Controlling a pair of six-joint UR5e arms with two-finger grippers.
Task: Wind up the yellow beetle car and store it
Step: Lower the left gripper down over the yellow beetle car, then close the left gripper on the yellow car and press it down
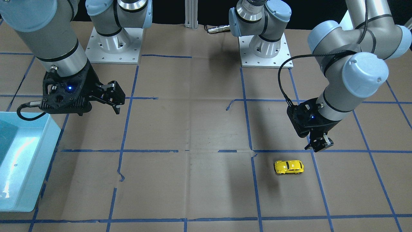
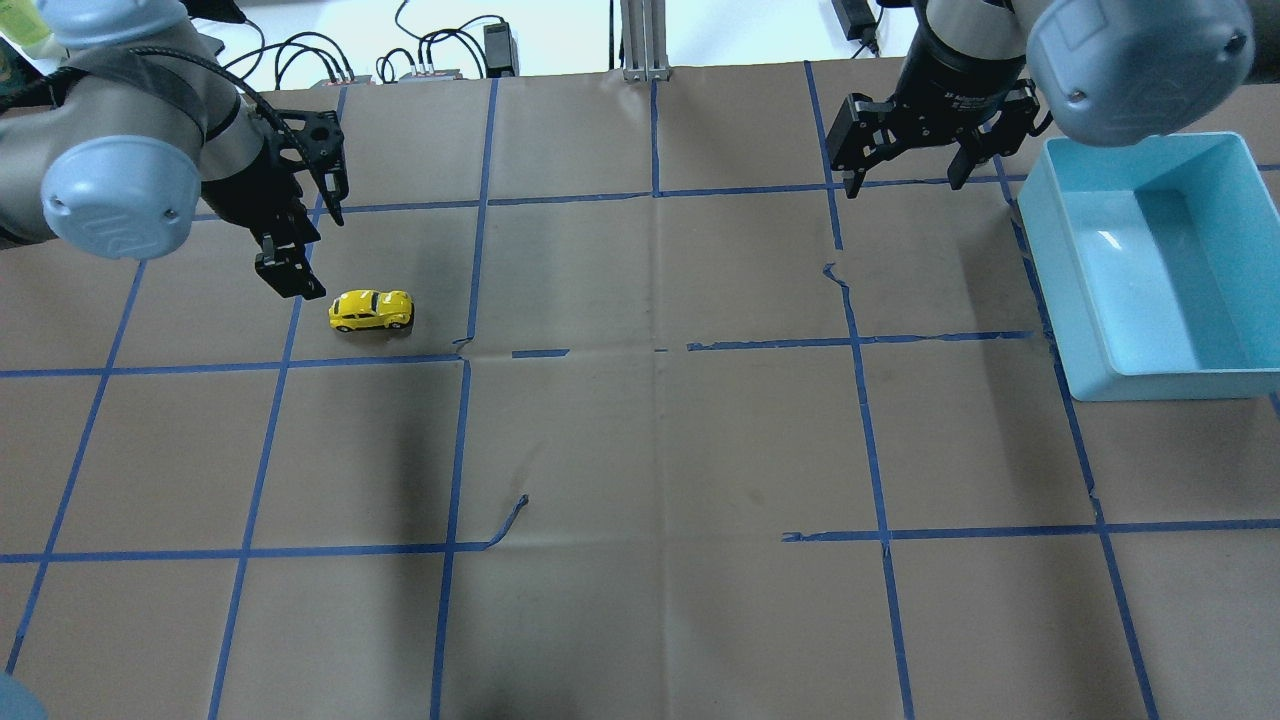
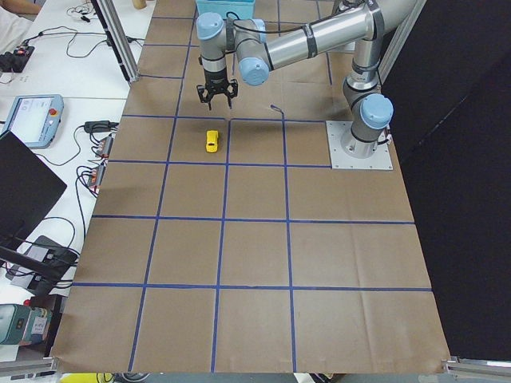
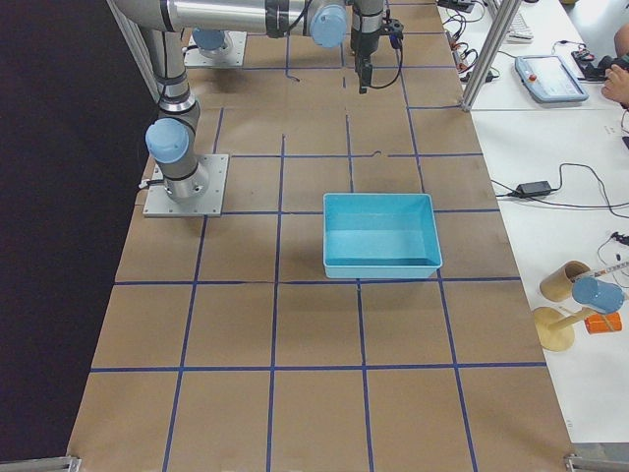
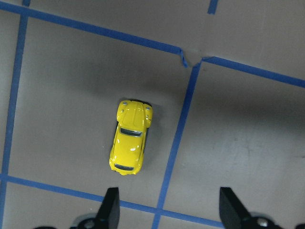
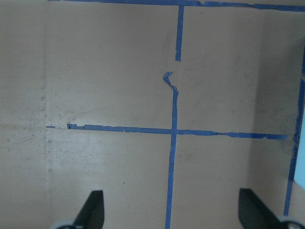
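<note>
The yellow beetle car stands on its wheels on the brown paper table cover, on my left side; it also shows in the front view and in the left wrist view. My left gripper hovers above the table, just beside the car on its robot side. It is open and empty, and its two fingertips frame the bottom of the wrist view. My right gripper is open and empty, far from the car, next to the light blue bin.
The light blue bin stands on my right side of the table with nothing visible in it. Blue tape lines form a grid on the paper. Cables and power supplies lie beyond the far table edge.
</note>
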